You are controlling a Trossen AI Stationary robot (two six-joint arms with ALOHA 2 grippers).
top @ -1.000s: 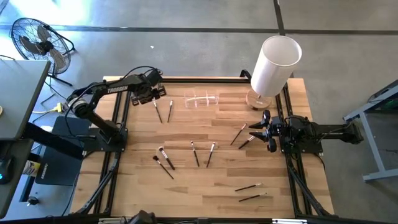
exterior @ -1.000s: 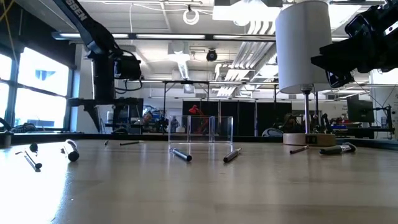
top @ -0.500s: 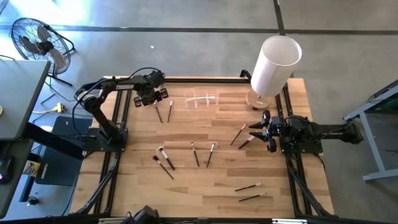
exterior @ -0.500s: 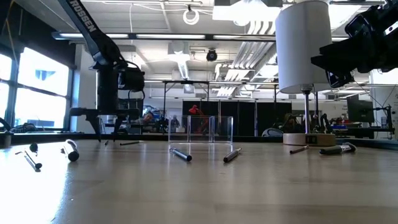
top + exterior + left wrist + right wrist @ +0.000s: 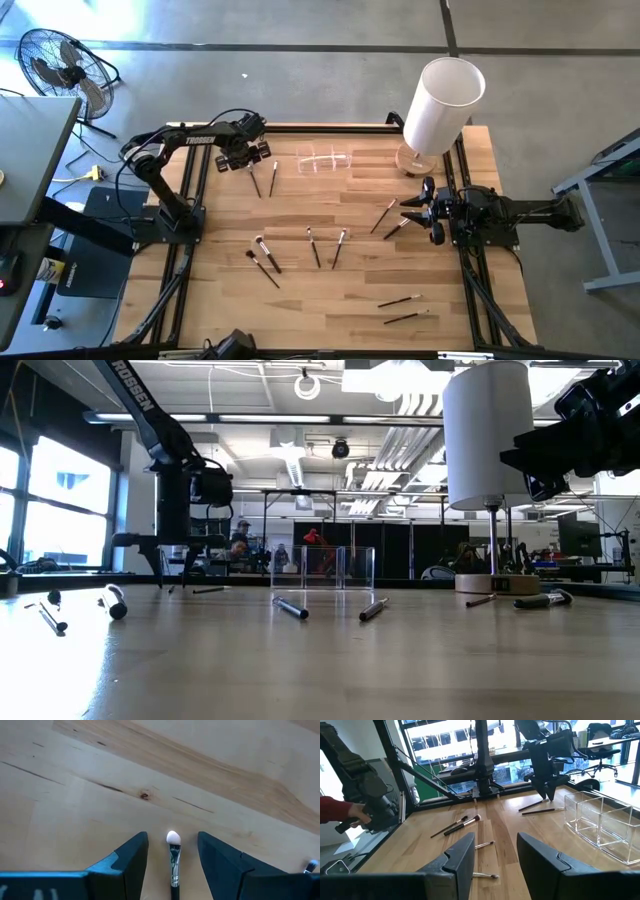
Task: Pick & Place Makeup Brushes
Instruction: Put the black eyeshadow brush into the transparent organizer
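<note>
Several makeup brushes lie flat and scattered on the wooden table (image 5: 330,205). Two of them (image 5: 254,178) (image 5: 273,178) are at the far left. My left gripper (image 5: 247,157) points down over the far end of the left one, low over the table in the low view (image 5: 172,572). It is open. In the left wrist view its fingers (image 5: 135,852) stand on either side of that brush's pale tip (image 5: 173,838), with bare wood showing between each finger and the brush. My right gripper (image 5: 425,210) waits open and level at the table's right edge.
A small clear holder (image 5: 325,159) stands at the far middle, right of my left gripper. A tall white cylinder (image 5: 443,105) on a round base stands at the far right. More brushes lie at the middle (image 5: 313,246), near left (image 5: 265,262), right (image 5: 390,220) and near right (image 5: 400,308).
My left gripper has come down toward the table over the far-left brush, still open, and has then kept still. No brush has moved.
</note>
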